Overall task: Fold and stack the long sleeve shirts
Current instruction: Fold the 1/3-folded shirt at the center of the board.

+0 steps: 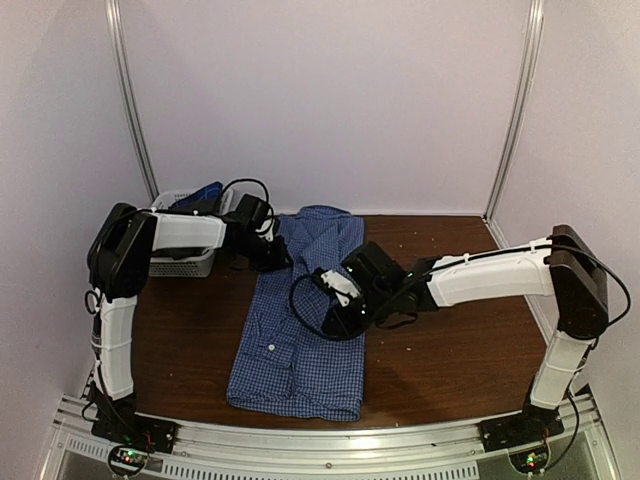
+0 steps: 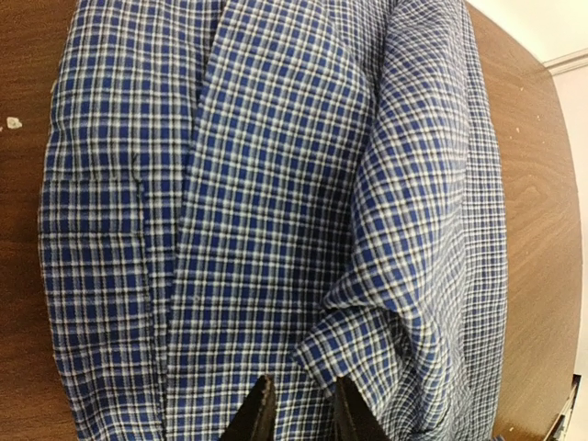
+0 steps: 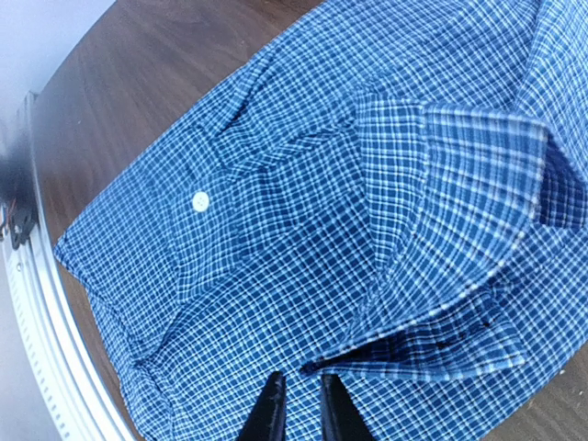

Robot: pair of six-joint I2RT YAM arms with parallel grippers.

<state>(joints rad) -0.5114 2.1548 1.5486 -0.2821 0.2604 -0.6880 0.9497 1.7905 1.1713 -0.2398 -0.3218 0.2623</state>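
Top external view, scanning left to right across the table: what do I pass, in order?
Left to right: left arm's upright link → white basket → blue checked shirt → right arm's upright link.

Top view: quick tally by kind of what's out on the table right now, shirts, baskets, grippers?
Shirts: 1, the blue checked shirt
Baskets: 1, the white basket; its contents are unclear and not counted
Grippers: 2, the left gripper and the right gripper
Total: 4
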